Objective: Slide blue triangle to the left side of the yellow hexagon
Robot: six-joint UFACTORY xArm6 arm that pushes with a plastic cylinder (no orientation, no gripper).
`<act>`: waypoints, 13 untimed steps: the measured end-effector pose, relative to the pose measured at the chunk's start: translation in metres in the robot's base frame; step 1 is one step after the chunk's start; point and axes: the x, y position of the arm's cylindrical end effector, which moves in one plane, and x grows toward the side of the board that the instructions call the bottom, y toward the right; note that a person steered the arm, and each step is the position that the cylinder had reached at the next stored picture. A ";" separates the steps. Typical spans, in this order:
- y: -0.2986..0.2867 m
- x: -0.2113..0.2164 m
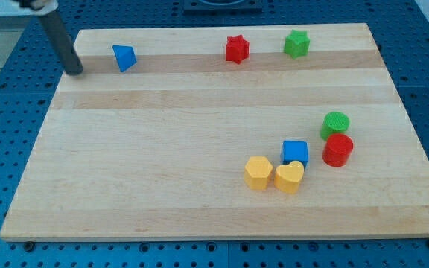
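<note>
The blue triangle (124, 57) lies near the board's top left corner. The yellow hexagon (258, 173) sits at the lower middle-right, touching a yellow heart (289, 177) on its right. My tip (75, 71) rests on the board's left edge, a short way left of the blue triangle and slightly below it, not touching it. The dark rod rises from it toward the view's top left.
A blue cube (295, 152) sits just above the yellow heart. A green cylinder (336, 123) and a red cylinder (338, 150) stand to its right. A red star (237, 49) and a green star (296, 43) lie along the top edge of the wooden board (162, 186).
</note>
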 end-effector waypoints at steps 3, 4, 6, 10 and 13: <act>0.190 -0.037; 0.184 -0.026; 0.184 -0.004; 0.180 0.023; 0.206 0.072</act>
